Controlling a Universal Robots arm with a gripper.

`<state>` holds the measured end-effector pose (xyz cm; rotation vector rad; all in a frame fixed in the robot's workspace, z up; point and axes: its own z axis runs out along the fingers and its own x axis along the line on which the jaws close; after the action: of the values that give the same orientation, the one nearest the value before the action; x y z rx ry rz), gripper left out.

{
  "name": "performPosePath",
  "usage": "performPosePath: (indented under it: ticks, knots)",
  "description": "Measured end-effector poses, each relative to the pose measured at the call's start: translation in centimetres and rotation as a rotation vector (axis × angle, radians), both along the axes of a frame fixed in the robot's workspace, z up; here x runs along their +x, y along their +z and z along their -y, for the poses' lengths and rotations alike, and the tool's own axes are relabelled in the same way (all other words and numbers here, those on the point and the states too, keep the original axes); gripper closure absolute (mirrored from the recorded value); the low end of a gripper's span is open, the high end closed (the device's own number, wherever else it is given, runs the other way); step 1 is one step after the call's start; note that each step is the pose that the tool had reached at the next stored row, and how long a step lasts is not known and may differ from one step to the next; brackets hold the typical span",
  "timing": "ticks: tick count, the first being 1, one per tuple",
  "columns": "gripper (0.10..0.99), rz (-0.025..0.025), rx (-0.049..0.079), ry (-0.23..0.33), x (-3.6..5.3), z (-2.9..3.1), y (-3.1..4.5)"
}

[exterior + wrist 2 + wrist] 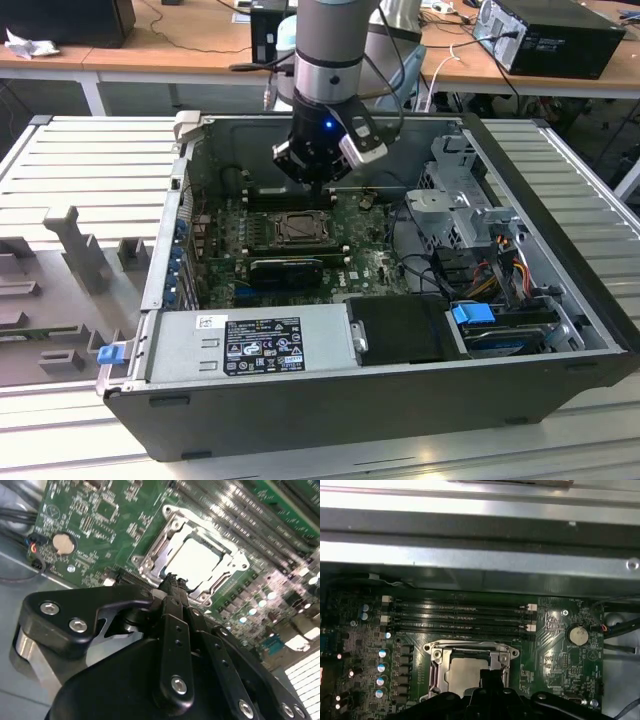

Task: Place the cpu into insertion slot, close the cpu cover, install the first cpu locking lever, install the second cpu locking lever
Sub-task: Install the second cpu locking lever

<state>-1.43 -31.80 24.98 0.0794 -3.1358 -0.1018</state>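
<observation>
The cpu (197, 560) lies flat in the insertion slot (298, 228), its pale face showing through the window of the cpu cover (150, 555). The silvery cover is folded down around the cpu (465, 672), with its frame (437, 665) lying level on the socket. My gripper (172, 585) hangs just above the socket's right side, its black fingers pressed together into one narrow tip with nothing between them. In the exterior view the gripper (318, 180) is inside the open computer case, just above the socket. I cannot make out the locking levers.
The green circuit board (360, 270) fills the case floor. Long black memory slots (460, 617) run beside the socket, and a coin battery (577, 635) sits farther off. A power supply (250, 340) and a drive cage (460, 200) crowd the case. A grey fixture tray (80, 260) lies outside.
</observation>
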Motion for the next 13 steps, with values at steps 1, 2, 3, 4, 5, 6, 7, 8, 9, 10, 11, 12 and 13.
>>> performPosePath:
  ticks: [1, 2, 3, 4, 5, 6, 7, 8, 9, 10, 11, 12, 13]
  knots:
    - [0.98, 0.0, 0.0, 0.0, 0.0, 0.23, 0.0]
    - [0.98, -0.0001, 0.0, 0.0, 0.0, 0.5, 0.0]
    - [0.98, -0.0001, 0.0, 0.0, 0.0, 1.02, 0.0]
    - [0.98, -0.0002, 0.0, 0.0, 0.0, 1.73, -0.02]
    - [0.98, -0.0006, 0.0, 0.0, 0.0, 2.34, -0.04]
    - [0.98, -0.0007, 0.0, 0.0, 0.0, 2.78, -0.08]
    - [0.98, -0.0014, 0.0, 0.0, 0.0, 3.44, -0.16]
    - [0.98, -0.0017, 0.0, 0.0, 0.0, 3.69, -0.22]
    - [0.98, -0.002, 0.0, 0.0, 0.0, 3.86, -0.36]
    - [0.98, -0.0021, 0.0, 0.0, 0.01, 3.98, -0.56]
    - [0.98, -0.0022, 0.0, 0.0, 0.0, 4.07, -0.75]
    - [0.98, -0.0025, 0.0, 0.0, 0.0, 4.22, -1.03]
    - [0.98, -0.0027, 0.0, 0.0, -0.01, 4.34, -1.18]
